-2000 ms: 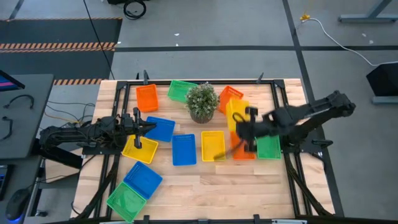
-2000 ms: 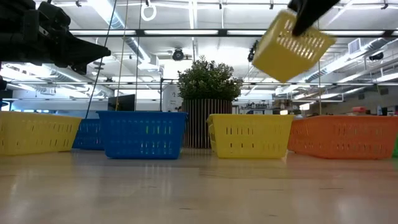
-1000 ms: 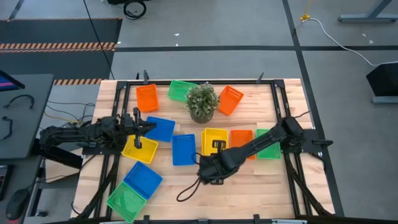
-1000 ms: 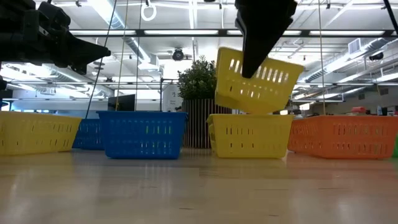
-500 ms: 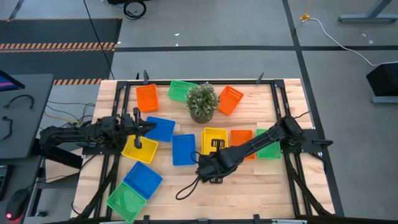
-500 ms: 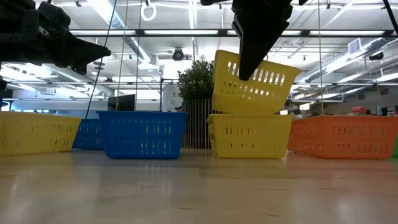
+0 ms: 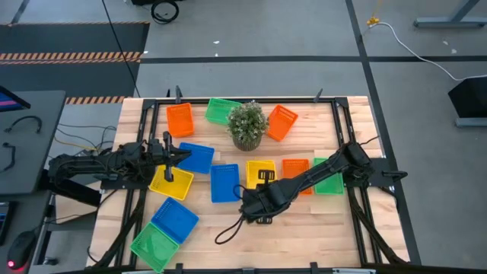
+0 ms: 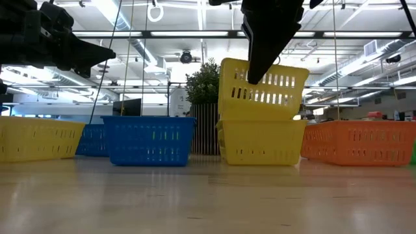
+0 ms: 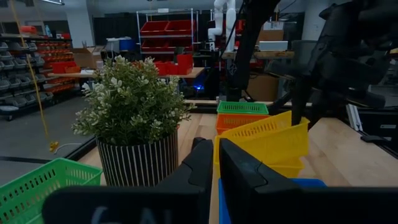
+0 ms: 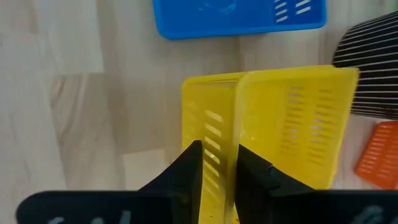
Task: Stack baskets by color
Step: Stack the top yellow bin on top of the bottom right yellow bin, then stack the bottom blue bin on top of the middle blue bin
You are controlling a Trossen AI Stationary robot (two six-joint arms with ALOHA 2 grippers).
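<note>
Near mid-tabletop, my right tool (image 10: 214,163) pinches a yellow basket's (image 8: 260,88) thin wall: light, stiff, slippery plastic. My left tool (image 9: 214,163), pressed together, waits.

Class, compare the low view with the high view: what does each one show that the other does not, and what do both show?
Only the low view shows the upper yellow basket sitting tilted in the lower yellow basket, not fully nested. Only the high view shows the whole layout: the green baskets, the table, and the left gripper waiting over a blue basket. Both show the right gripper at the yellow pair and the plant.
</note>
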